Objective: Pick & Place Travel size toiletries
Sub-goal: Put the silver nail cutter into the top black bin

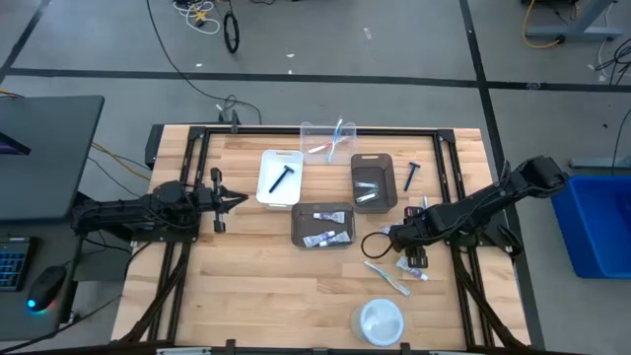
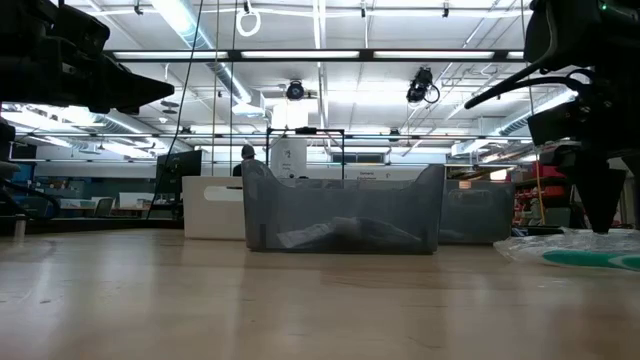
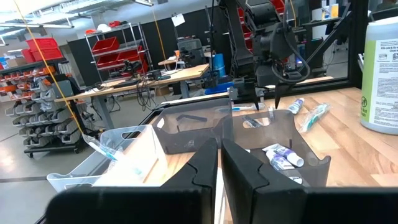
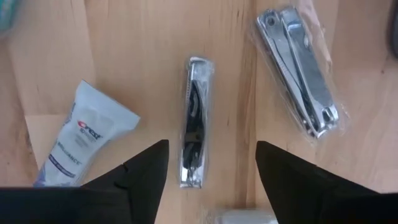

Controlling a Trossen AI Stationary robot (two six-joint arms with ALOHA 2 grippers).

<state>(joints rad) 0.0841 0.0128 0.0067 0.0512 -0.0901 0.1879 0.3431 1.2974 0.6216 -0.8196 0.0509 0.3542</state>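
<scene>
Right gripper (image 4: 211, 180) is positioned directly above the table (image 1: 246, 286) on the right side, fingers spread wide and holding nothing. Between the fingers, flat on the wood, lies a small wrapped nail clipper (image 4: 194, 121); a larger wrapped nail clipper (image 4: 298, 71) lies just beside it at an angle, apart from it. A toothpaste tube (image 4: 84, 137) lies on the other side of the small clipper, outside the finger gap. In the high view, a toothbrush (image 1: 386, 276) lies near this gripper on the open table, with the round white dish (image 1: 381, 320) beyond it toward the table edge. The central grey bin (image 1: 322, 226) contains several small tubes. A second grey bin (image 1: 373, 181) holds further small items, with a black razor (image 1: 411, 176) on the table just beside it. The white bin (image 1: 279, 178) contains one black razor. The clear bin (image 1: 327, 139), at the far edge, holds toothbrushes. Left gripper (image 1: 240, 200) is stationed at the left of the table, near the white bin, fingers closed together and empty.
</scene>
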